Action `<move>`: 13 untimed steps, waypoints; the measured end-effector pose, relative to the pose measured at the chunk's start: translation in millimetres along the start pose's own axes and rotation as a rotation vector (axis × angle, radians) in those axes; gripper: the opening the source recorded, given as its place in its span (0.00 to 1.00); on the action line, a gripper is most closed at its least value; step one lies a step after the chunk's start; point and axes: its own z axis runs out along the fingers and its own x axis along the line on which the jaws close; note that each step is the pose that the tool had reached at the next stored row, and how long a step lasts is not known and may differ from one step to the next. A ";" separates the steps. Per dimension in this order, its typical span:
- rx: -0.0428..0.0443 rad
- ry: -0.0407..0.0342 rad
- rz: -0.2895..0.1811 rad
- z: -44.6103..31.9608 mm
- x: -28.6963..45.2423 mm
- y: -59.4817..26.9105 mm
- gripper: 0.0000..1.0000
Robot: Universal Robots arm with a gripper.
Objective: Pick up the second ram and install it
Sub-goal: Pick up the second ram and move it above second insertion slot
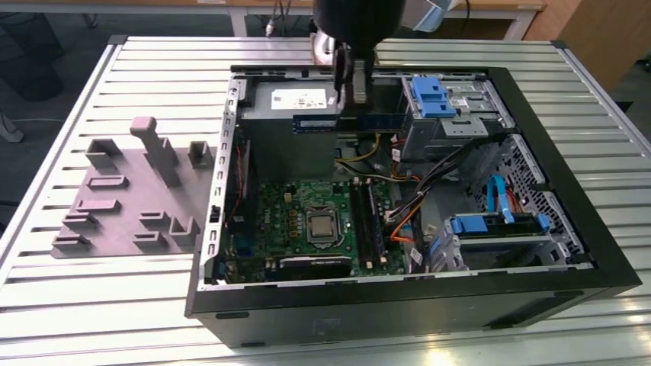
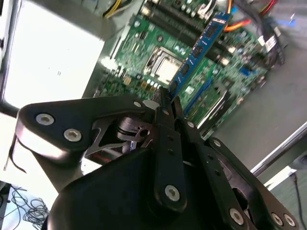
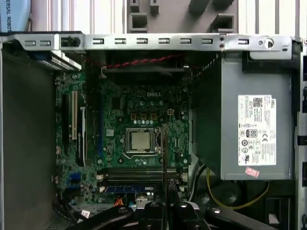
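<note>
The second ram (image 1: 315,123), a slim board with black chips, hangs level in the air over the open computer case (image 1: 407,305), beside the grey power supply (image 1: 295,99) at the case's far end; it touches nothing inside. The gripper (image 1: 346,114) is clamped on the stick's middle, and in the second wrist view its fingers (image 2: 165,108) pinch the board (image 2: 196,50), which juts out over the motherboard. The case lies on its side with the cover off; it holds the green motherboard (image 1: 295,221) with its silver processor and long black memory slots (image 1: 367,217), plus two blue drive caddies (image 1: 432,95) and bundled cables (image 1: 407,198). On the slatted table (image 1: 102,320), towards the exterior view's left, lies a grey fixture plate (image 1: 122,198).
</note>
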 end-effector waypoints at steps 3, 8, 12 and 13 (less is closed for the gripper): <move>0.0001 -0.0001 0.000 1.4 -0.3 -13.5 0.14; 0.0001 -0.0002 0.000 3.0 -0.7 -32.0 0.14; 0.0000 0.0000 0.000 2.9 -0.7 -32.5 0.14; 0.0000 -0.0001 0.000 3.0 -0.7 -32.6 0.14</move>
